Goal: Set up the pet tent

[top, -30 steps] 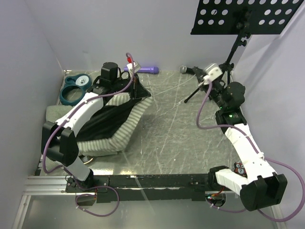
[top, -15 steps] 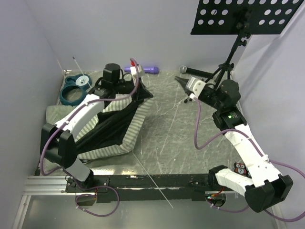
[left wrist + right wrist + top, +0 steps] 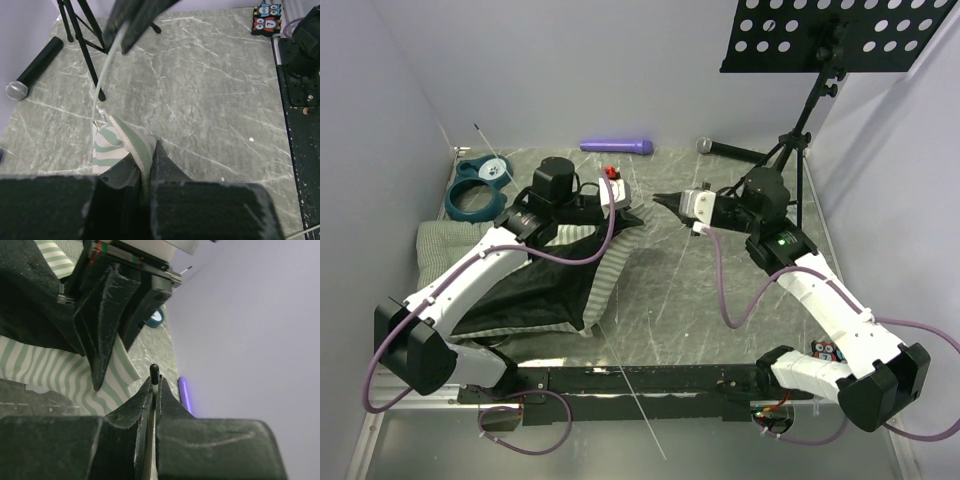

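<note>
The pet tent [image 3: 535, 285] lies collapsed at the left, green-and-white stripes round its black lining. My left gripper [image 3: 632, 216] is shut on its striped far-right corner, which shows pinched between the jaws in the left wrist view [image 3: 131, 140]. My right gripper [image 3: 660, 199] faces it from the right, a few centimetres away, shut on a thin white pole with a black tip [image 3: 154, 374]. That pole [image 3: 106, 70] runs from the tent corner up into the right gripper's jaws. Another thin pole [image 3: 635, 395] sticks out over the front rail.
A green-checked cushion [image 3: 432, 240] lies under the tent's left side. A teal double bowl [image 3: 477, 186] sits back left, a purple wand [image 3: 617, 146] and a microphone [image 3: 725, 150] at the back. A music stand's tripod [image 3: 790, 150] stands back right. Owl cards [image 3: 825, 352] lie near the right base.
My left gripper has carried the tent corner forward and right, and the tent has flattened. My right gripper has swung left, from the tripod to just beside the left gripper.
</note>
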Motion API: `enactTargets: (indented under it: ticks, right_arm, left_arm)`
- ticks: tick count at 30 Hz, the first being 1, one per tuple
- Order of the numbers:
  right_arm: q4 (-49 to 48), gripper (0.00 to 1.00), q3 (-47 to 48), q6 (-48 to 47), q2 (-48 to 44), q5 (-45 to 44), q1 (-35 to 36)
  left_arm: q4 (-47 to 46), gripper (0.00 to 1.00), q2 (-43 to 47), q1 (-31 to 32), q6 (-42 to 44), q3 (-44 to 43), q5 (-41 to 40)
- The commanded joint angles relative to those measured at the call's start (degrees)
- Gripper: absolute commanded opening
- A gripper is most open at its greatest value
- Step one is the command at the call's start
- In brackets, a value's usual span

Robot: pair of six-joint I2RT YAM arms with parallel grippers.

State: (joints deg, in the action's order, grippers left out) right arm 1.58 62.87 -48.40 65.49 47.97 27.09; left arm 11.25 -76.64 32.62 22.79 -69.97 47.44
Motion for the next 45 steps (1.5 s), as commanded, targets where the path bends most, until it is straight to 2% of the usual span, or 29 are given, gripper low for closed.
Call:
enactTargets:
  ticks: [1,6,11,18,32,45]
  right_arm:
    - [12.3,0.0,-3.99,-4.59,5.17,-7.88,1.47]
    - [10.81,0.0,-3.72,-3.02,7.71,-13.06,3.93]
    - [5.28,0.0,-6.18,-1.79,8.95,-18.78,4.64]
    - [1.32,0.0,-8.82,-4.68,9.65,-24.05,6.3]
    - [0.0,0.0,-9.09,-7.15,12.29,-29.42,9.03]
    - [0.26,0.0,-10.31,-8.11,11.76,-29.16,9.29]
  left_arm:
    - [-16.07,0.01,7.65,2.71,-0.98,-2.54,11.09]
    - [-17.31,0.01,8.44,3.41,-2.74,-2.8,11.18]
    - [-17.84,0.01,10.37,3.33,-5.2,-2.62,11.1]
    - [-14.76,0.01,12.74,3.33,-6.52,-2.97,9.78]
    - [-14.06,0.01,16.44,3.33,-7.23,-2.62,9.07]
    - [-14.5,0.01,16.96,3.41,-8.9,-2.89,7.93]
